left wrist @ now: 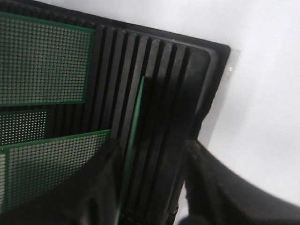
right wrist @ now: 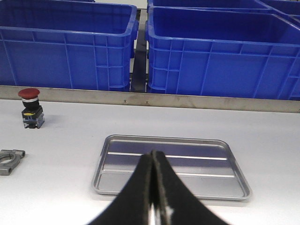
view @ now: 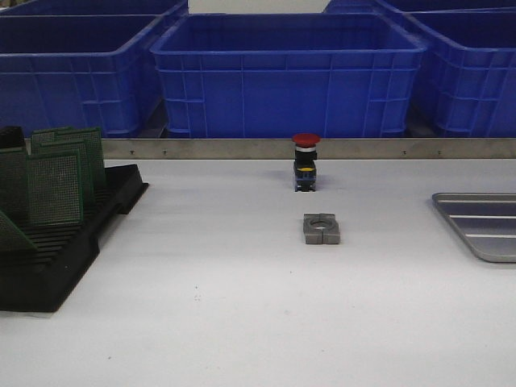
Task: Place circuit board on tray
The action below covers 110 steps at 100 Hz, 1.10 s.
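Several green perforated circuit boards point(view: 56, 173) stand upright in a black slotted rack point(view: 72, 242) at the table's left. In the left wrist view my left gripper point(left wrist: 152, 161) is open, its dark fingers point(left wrist: 101, 180) on either side of one board seen edge-on point(left wrist: 139, 122) in the rack point(left wrist: 164, 70); I cannot tell if they touch it. The silver-grey tray point(view: 480, 222) lies at the table's right edge, empty. In the right wrist view my right gripper point(right wrist: 153, 159) is shut and empty, in front of the tray point(right wrist: 168, 164). Neither gripper shows in the front view.
A red-capped push button point(view: 305, 161) stands at mid-table, a grey metal clamp block point(view: 321, 228) just in front of it. Blue plastic bins point(view: 286, 72) line the back behind a metal rail point(view: 242, 148).
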{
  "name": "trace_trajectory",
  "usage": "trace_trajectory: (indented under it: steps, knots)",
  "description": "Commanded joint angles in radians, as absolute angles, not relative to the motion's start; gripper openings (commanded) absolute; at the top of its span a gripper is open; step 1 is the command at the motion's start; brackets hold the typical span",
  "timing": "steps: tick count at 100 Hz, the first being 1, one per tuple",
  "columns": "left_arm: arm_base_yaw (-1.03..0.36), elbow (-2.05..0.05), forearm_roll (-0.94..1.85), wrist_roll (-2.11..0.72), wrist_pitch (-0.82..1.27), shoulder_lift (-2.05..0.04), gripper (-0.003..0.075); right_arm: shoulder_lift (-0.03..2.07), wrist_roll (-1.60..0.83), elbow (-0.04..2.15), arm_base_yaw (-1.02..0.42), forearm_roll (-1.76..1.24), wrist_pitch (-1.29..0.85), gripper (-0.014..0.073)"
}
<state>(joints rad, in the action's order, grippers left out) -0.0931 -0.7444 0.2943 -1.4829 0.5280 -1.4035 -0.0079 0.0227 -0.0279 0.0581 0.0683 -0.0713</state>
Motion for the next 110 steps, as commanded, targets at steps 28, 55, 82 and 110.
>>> trace_trajectory:
  steps: [28,55,82,110]
  knots:
    - [-0.096,-0.774,0.319,-1.48,0.47,-1.372,-0.002,-0.037,0.025,-0.015,0.063,0.081,0.009,-0.0062]
    - [-0.096,-0.814,0.319,-1.48,0.587,-1.275,-0.002,-0.037,0.025,-0.015,0.063,0.081,0.009,-0.0062]
    - [-0.164,-0.833,0.46,-1.48,0.699,-1.204,-0.002,-0.037,0.025,-0.015,0.063,0.081,0.009,-0.0062]
    - [-0.312,-0.833,0.864,-1.48,0.695,-1.236,-0.002,-0.037,0.025,-0.015,0.063,0.081,0.009,-0.0062]
